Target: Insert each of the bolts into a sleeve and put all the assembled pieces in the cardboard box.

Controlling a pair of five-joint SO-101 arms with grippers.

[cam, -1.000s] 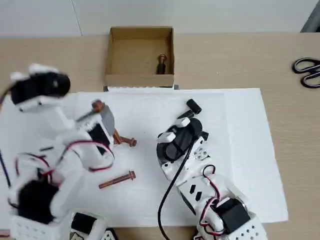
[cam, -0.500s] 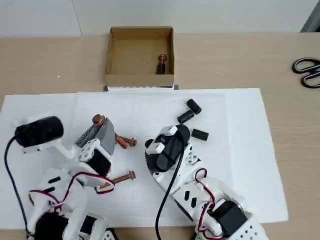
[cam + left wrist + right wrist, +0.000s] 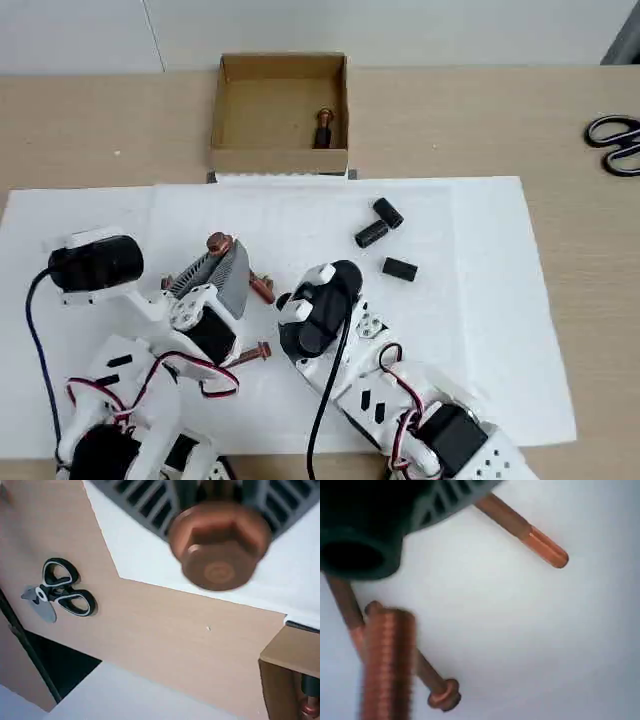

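My left gripper [image 3: 222,265] is shut on a copper bolt [image 3: 219,243] held head-up over the white paper; its hexagonal head [image 3: 217,545] sticks out between the grey fingers [image 3: 135,495]. Just to its right is the right arm [image 3: 312,318]. My right gripper [image 3: 395,510] is shut on a black sleeve [image 3: 355,555], whose open end faces a threaded bolt shaft [image 3: 387,665] close by. Three loose bolts [image 3: 262,288] [image 3: 250,353] lie on the paper between the arms. Three loose sleeves [image 3: 387,212] [image 3: 371,234] [image 3: 400,268] lie further right. The cardboard box [image 3: 232,110] holds one assembled piece [image 3: 324,127].
White paper [image 3: 480,300] covers the near half of the wooden table. Scissors [image 3: 615,143] lie at the far right edge. The box stands just beyond the paper's far edge, with bare wood on both sides of it.
The left arm has swung down and right with its bolt, toward the middle. The right arm has drawn back and left toward it, uncovering the three loose sleeves.
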